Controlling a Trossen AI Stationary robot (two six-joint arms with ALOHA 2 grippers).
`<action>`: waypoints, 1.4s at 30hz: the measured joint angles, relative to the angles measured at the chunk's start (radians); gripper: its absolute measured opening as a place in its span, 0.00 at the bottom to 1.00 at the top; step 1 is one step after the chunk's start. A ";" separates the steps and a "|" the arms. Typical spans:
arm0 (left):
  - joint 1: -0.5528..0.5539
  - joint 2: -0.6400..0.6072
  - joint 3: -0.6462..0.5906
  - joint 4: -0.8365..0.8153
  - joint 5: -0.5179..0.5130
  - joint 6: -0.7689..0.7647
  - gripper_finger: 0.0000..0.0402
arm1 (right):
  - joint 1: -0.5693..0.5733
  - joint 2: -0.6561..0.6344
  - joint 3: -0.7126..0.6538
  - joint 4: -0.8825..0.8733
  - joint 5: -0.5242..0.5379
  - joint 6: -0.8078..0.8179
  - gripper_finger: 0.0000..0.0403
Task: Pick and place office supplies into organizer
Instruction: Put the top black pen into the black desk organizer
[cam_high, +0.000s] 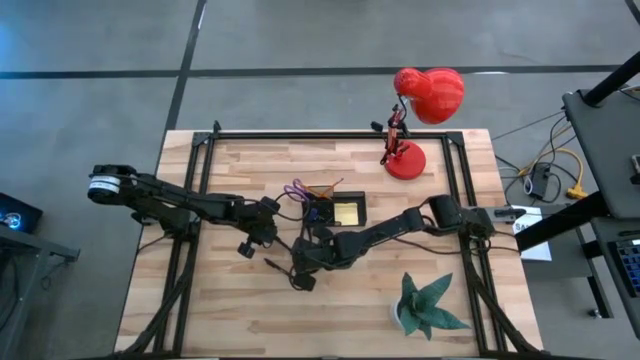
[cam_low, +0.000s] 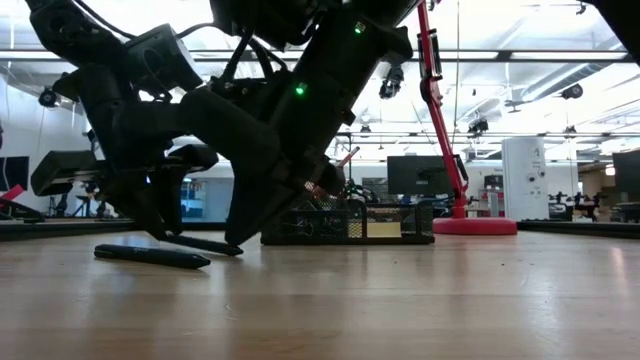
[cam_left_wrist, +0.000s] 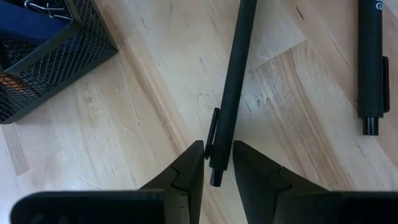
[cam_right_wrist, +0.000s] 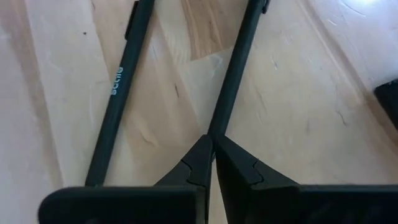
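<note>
A thin black pen (cam_left_wrist: 233, 74) runs along the wood between both grippers. My left gripper (cam_left_wrist: 217, 158) is part open around its clip end, and my right gripper (cam_right_wrist: 211, 146) is shut on its opposite, thin end. A second black pen (cam_right_wrist: 115, 93) with pale lettering lies flat on the table beside it, on the near side (cam_low: 150, 256). The black mesh organizer (cam_high: 335, 208) stands just beyond. It holds a yellow sticky-note pad (cam_high: 346, 212), and purple scissor handles (cam_high: 297, 190) stick out of it. My left gripper has the pen's clip end (cam_left_wrist: 217, 146) between its two part-open fingers, which slant down from the table's left, roughly along the pen. The pen's end cap shows between them. Whether the pen is clear of the wood I cannot tell. My right gripper pinches the pen's thin end (cam_right_wrist: 214, 127) at the very ends of its shut fingers. It slants down from the table's right, in line with the pen. The pen runs straight away from the fingers, low over the wood.
A red desk lamp (cam_high: 405, 160) stands at the far right of the table, and a green paper plant (cam_high: 425, 305) at the near right. Bare wood lies along the near edge and the left side.
</note>
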 joint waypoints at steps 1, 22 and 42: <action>0.000 0.000 0.000 0.000 0.000 0.000 0.18 | 0.000 0.001 0.000 0.000 -0.004 0.000 0.03; 0.000 0.027 0.003 0.003 0.006 0.003 0.18 | 0.000 0.012 0.002 -0.002 0.003 0.000 0.03; 0.000 0.057 0.027 -0.015 0.056 0.009 0.03 | 0.000 0.014 0.014 -0.012 0.012 0.000 0.03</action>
